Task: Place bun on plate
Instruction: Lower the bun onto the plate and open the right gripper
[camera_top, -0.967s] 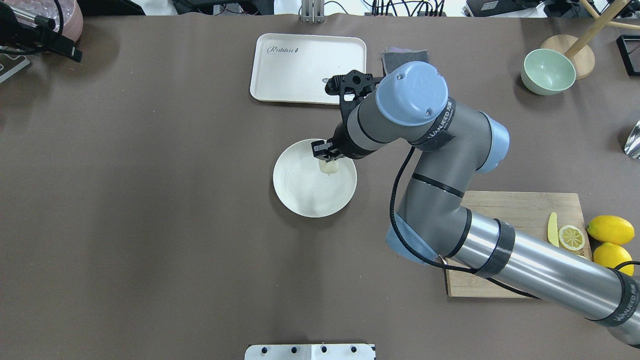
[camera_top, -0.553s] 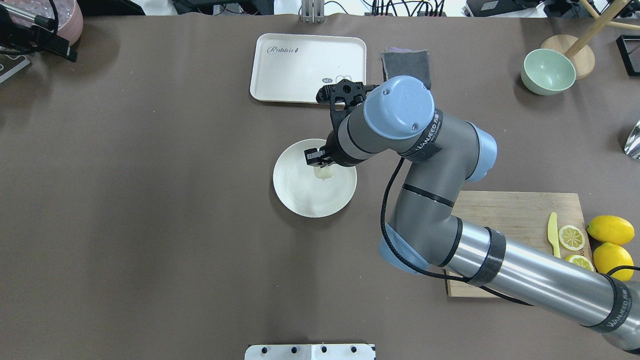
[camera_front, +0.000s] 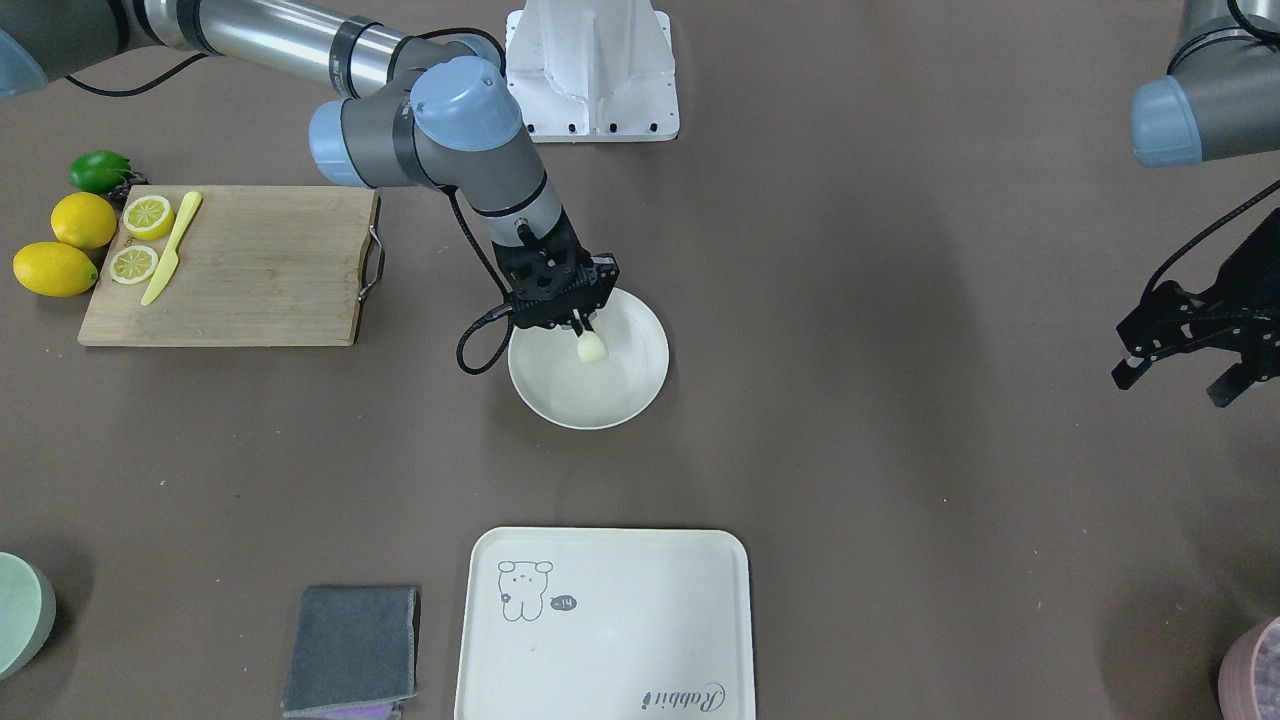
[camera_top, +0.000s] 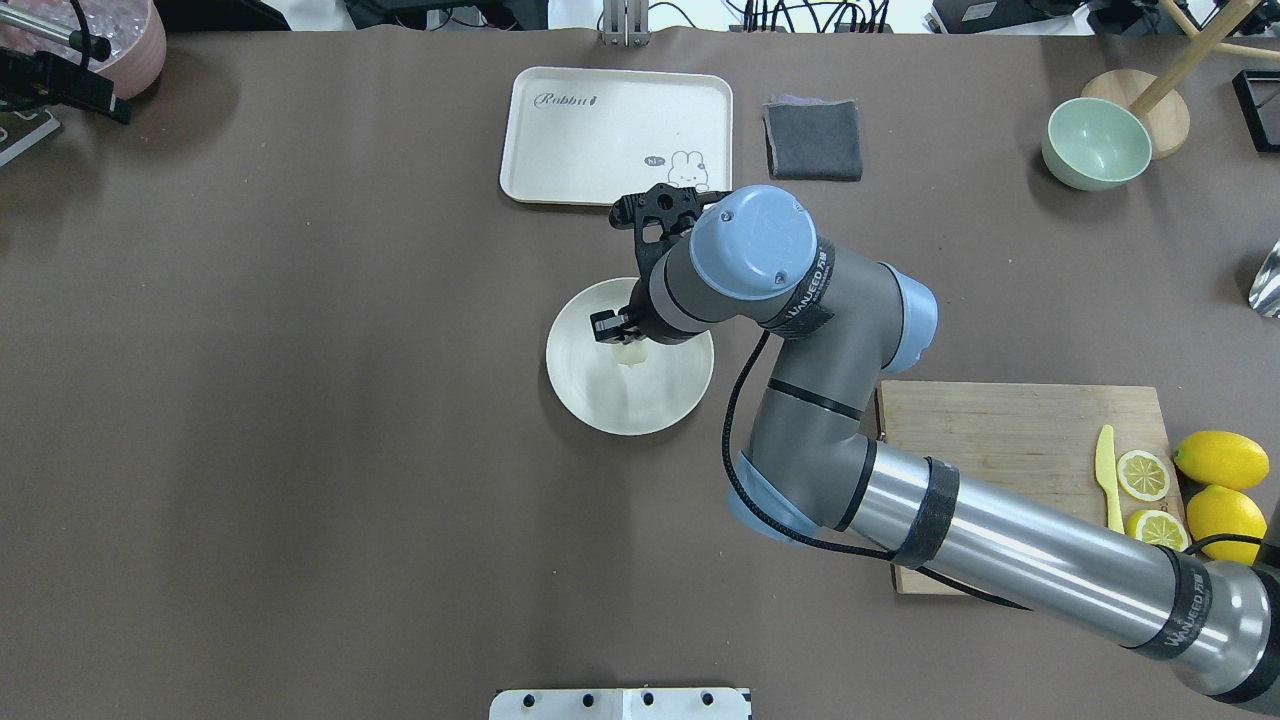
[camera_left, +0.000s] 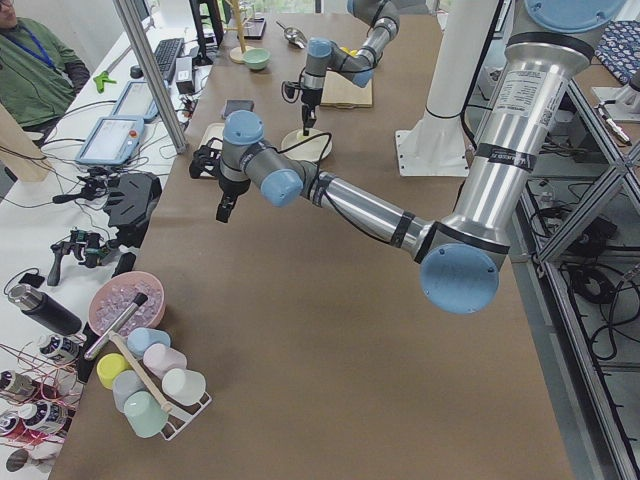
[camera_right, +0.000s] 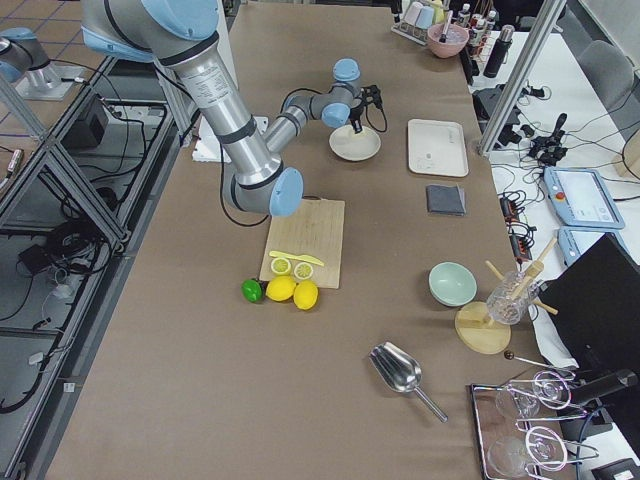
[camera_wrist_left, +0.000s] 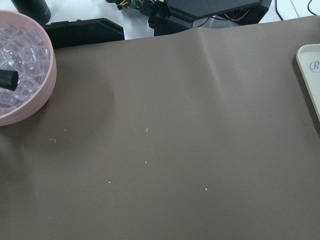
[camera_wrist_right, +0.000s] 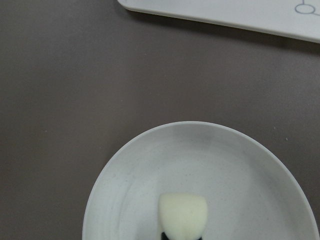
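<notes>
You see the right gripper (camera_front: 581, 326) pinching the bun (camera_front: 592, 347) over the middle of the plate (camera_front: 556, 388) (the left gripper (camera_front: 1178, 378) hangs spread and empty, well apart).

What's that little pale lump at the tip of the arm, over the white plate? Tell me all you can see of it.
The bun is a small, smooth, cream-yellow lump with a matte surface and no markings. The right gripper pinches its narrower end between dark fingertips, and the broader end points away. It is over the inner part of the round off-white plate. It does not touch the plate.
</notes>
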